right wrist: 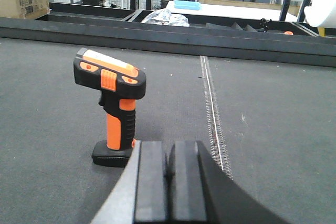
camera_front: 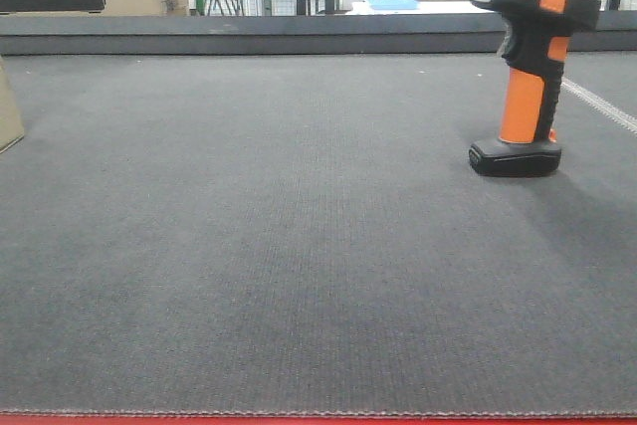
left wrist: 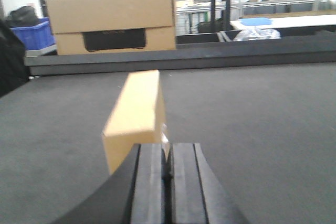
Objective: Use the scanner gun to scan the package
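An orange and black scanner gun [camera_front: 526, 67] stands upright on its base at the right of the dark belt. In the right wrist view the scanner gun [right wrist: 113, 106] stands just ahead and left of my right gripper [right wrist: 167, 156], which is shut and empty. A tan cardboard package [left wrist: 135, 118] lies on the belt in the left wrist view, just ahead and slightly left of my left gripper [left wrist: 167, 153], which is shut and empty. Only the package's corner [camera_front: 8, 111] shows at the left edge of the front view. Neither gripper shows in the front view.
A raised dark rail [camera_front: 299, 32] borders the belt's far side. A metal seam [right wrist: 212, 114] runs along the belt right of the scanner. A large cardboard box [left wrist: 113, 22] and a blue bin [left wrist: 35, 32] stand beyond the rail.
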`<action>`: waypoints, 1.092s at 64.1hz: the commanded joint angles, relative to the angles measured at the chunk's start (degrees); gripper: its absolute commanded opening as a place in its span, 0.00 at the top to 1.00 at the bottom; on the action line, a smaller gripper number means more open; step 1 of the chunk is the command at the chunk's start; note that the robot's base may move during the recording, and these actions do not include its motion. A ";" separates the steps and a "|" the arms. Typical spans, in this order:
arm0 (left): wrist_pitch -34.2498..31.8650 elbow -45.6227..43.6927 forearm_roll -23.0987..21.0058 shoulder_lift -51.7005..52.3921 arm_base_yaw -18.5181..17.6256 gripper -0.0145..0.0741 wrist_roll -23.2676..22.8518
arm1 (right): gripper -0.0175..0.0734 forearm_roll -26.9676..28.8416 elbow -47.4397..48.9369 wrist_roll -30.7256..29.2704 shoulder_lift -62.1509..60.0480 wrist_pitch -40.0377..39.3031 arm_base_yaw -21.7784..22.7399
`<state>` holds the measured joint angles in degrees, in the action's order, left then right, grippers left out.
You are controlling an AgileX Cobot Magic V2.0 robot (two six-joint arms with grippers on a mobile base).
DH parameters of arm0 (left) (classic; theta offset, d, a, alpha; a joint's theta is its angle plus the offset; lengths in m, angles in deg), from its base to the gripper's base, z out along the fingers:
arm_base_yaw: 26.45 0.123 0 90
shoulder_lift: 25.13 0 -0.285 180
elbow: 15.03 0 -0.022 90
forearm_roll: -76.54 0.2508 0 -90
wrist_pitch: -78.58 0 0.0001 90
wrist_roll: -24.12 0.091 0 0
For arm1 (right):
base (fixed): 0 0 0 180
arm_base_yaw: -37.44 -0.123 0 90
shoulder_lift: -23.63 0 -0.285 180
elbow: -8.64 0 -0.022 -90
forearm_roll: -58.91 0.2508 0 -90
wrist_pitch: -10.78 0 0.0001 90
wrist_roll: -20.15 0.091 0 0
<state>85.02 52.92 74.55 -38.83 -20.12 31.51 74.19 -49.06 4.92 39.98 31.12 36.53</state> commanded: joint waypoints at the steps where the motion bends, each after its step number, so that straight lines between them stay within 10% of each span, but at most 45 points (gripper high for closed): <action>1: -3.00 4.40 -2.90 3.04 0.02 0.96 0.01 | 0.97 -0.19 -0.19 -0.38 -0.33 -0.89 0.19; 70: -4.41 9.27 -3.01 5.91 1.29 0.96 0.01 | 0.97 -0.19 -0.19 -0.38 -0.33 -0.89 0.19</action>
<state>81.08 62.30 72.01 -33.26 -19.00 31.51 74.19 -49.16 4.92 39.98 31.12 36.53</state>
